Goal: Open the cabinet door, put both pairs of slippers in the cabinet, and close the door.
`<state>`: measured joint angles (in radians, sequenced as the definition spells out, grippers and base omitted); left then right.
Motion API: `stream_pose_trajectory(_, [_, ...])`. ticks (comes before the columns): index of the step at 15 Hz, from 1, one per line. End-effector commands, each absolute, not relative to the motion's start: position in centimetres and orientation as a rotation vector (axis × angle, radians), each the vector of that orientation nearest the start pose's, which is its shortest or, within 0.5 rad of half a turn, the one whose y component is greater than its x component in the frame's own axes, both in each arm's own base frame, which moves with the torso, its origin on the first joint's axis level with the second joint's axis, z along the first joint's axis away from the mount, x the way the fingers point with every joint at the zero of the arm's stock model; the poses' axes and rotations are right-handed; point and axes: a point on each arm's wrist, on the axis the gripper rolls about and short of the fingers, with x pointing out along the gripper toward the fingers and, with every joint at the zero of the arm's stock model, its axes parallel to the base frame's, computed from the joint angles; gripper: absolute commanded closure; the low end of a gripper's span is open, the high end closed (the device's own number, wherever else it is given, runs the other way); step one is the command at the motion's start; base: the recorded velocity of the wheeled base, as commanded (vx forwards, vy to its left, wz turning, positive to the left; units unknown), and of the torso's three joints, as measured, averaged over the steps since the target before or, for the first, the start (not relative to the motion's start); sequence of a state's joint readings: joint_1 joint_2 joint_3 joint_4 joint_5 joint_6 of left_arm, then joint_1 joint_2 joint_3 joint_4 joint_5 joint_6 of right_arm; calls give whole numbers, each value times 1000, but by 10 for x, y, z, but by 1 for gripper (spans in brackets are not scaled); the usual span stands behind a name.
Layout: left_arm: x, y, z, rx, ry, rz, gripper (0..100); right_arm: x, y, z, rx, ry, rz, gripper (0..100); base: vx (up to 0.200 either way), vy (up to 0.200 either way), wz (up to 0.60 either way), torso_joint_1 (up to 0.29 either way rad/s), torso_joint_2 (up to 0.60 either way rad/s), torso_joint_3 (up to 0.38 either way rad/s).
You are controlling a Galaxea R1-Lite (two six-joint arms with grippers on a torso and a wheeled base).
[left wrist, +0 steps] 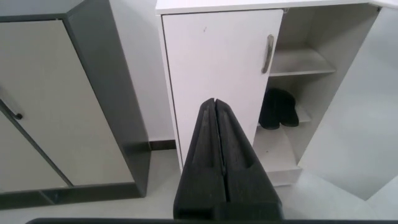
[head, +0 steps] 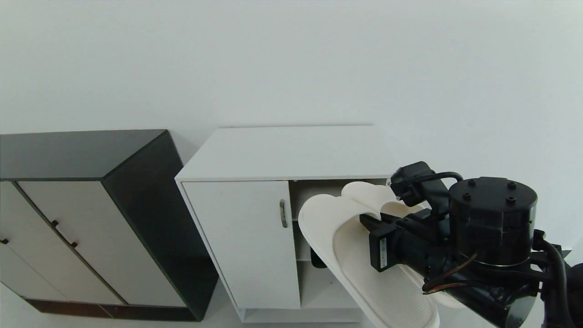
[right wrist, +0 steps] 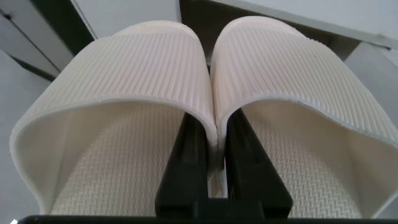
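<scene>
Right pincer [right wrist: 214,124] pinches the white slippers [right wrist: 149,68] by their touching inner edges, likely so both enter the open cabinet [head: 282,155] together. Left pincer [left wrist: 216,109] pressed together, empty.

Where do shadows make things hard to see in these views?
Head view: the open compartment of the white cabinet is dim inside. Left wrist view: the dark slippers sit shaded inside that cabinet. Right wrist view: the white slippers are evenly lit, no glare.
</scene>
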<state>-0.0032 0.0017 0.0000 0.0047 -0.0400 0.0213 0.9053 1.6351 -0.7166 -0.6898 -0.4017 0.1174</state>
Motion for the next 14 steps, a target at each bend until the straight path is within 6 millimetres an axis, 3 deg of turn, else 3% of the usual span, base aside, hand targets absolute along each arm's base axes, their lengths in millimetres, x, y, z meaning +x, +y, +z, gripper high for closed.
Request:
stream_pose_trajectory(1, [-23,-1,75,21,6,-43,100,184,220,178,-26,211,489,100,0,0,0,0,0,0])
stream_pose_trajectory(14, [-23,-1,75,21,6,-41,100,186,223,168,-55,229,486,100,0,0,0,-5,12,7])
